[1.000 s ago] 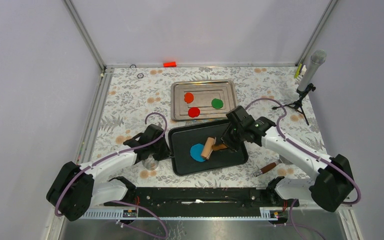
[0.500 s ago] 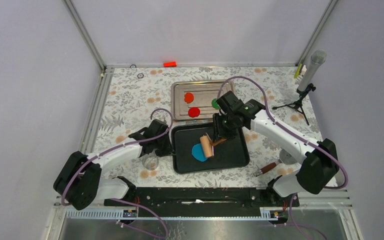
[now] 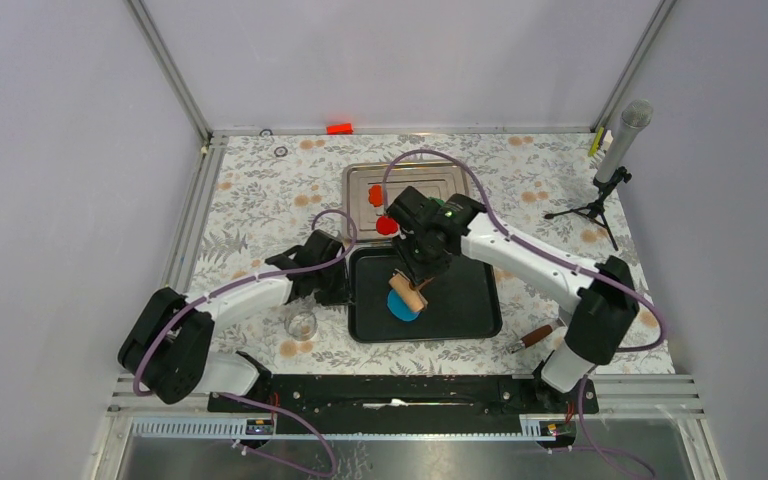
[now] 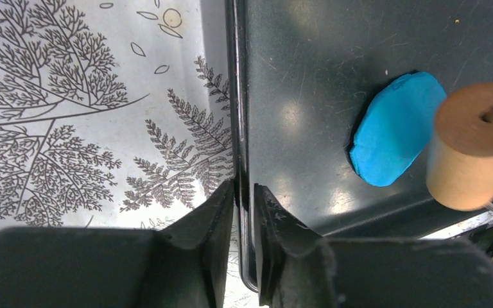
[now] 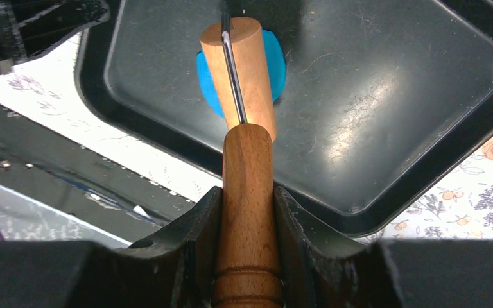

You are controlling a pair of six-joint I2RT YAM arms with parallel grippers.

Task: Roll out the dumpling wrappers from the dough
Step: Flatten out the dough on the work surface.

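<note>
**Tray slip is the main risk while the roller bears on the dough**

Pressure from the rolling pin (image 5: pixel 241 70) could shove the black tray (image 3: pixel 465 310) across the tablecloth. The left gripper (image 4: pixel 244 205) straddles the tray's left rim near its near-left corner, a finger close on each side. The left wrist view does not show whether it is pinching the rim or has let go. If it is loose, a firm stroke would likely drag the tray and smear the dough (image 4: pixel 395 131) unevenly.

The right gripper (image 5: pixel 247 199) is clamped on the pin's wooden handle, and the roller lies across the blue patch at an angle. Only part of the dough sits under the roller, so one side could end up thinner, or the soft clay could stick to the wood and lift off.

The black tray holds only the dough, in its left half toward the near edge, with the roller on top of it. The silver tray (image 3: pixel 460 175), just beyond the black tray's far edge, holds a red wrapper (image 3: pixel 388 225) and an orange wrapper (image 3: pixel 375 193). The right arm crosses over the rest of the silver tray, so a green wrapper in it is partly hidden.
</note>
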